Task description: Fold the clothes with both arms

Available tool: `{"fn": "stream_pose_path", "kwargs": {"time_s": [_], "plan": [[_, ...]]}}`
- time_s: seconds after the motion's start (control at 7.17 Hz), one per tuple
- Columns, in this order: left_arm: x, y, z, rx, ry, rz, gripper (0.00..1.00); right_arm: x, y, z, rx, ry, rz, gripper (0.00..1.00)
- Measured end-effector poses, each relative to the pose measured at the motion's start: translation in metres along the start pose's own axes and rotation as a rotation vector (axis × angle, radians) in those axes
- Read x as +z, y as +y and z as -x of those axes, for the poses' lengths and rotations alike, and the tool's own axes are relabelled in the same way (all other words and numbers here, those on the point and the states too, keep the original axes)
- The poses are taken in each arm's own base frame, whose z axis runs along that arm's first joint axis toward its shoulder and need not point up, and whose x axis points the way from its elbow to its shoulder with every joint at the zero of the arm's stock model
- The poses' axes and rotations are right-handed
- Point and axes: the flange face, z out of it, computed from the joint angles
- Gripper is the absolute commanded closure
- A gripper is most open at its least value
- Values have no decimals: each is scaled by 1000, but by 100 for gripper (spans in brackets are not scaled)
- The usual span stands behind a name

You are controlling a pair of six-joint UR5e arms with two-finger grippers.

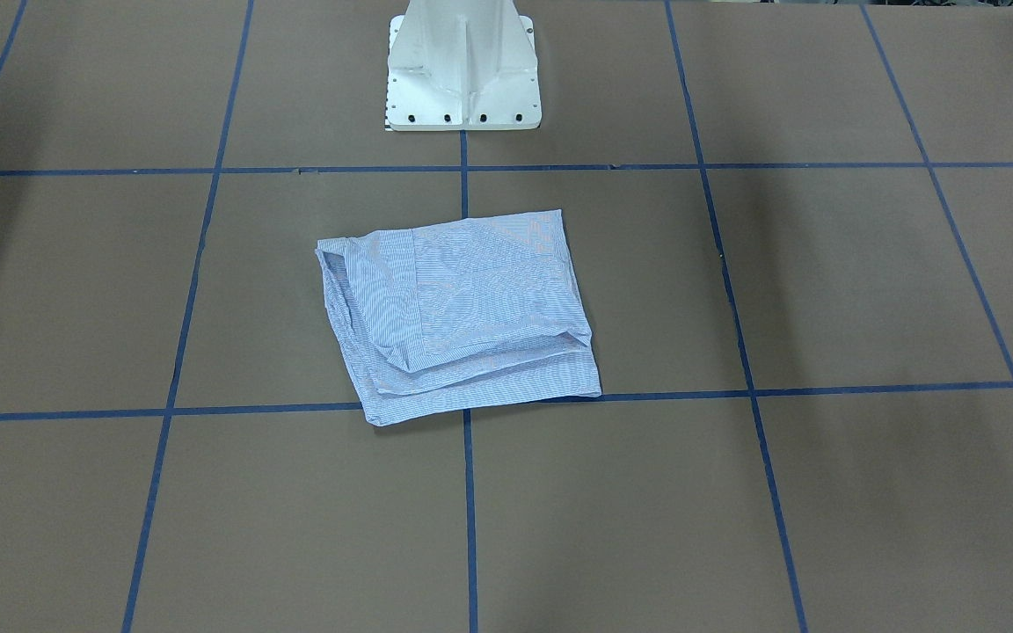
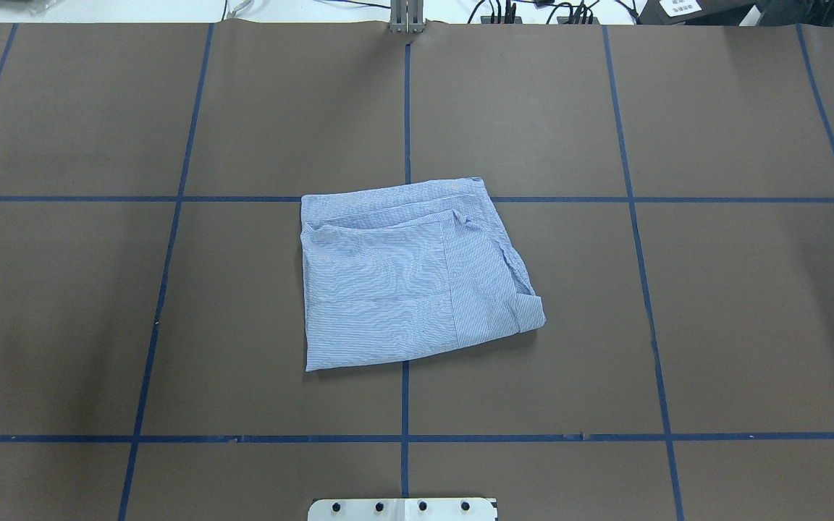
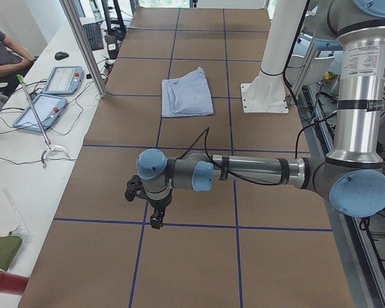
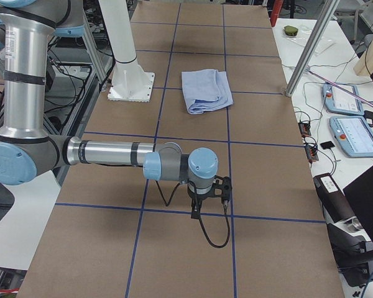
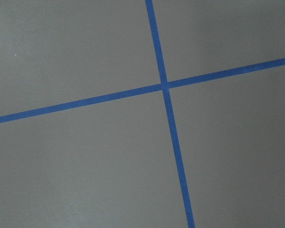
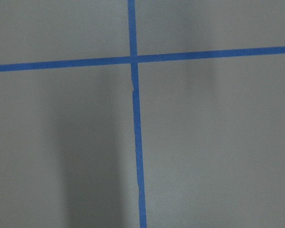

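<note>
The folded shirt [image 2: 410, 275] lies in the middle of the table [image 2: 98, 304], well apart from the left gripper [image 3: 155, 218] and the right gripper [image 4: 196, 210]. They hang over opposite ends, neither looking nearer. I cannot tell whether they are open or closed.

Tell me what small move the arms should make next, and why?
Probably no further fold: leave the left gripper and right gripper parked. They hover over bare table, far from the shirt, which already lies folded in a rough square.
</note>
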Motion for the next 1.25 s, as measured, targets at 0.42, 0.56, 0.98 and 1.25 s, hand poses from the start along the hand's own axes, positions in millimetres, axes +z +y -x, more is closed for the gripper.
{"fn": "stream_pose_path", "kwargs": {"time_s": [0.42, 0.56, 0.98, 1.25], "plan": [[0, -1, -1, 0, 3, -1, 1, -9, 18, 4, 31, 3, -18, 0], [0, -1, -1, 0, 3, -1, 1, -11, 17, 3, 33, 5, -23, 0], [-1, -2, -1, 1, 3, -2, 1, -13, 15, 2, 36, 6, -28, 0], [-2, -2, -1, 2, 4, -4, 0, -13, 15, 2, 37, 6, -28, 0]]}}
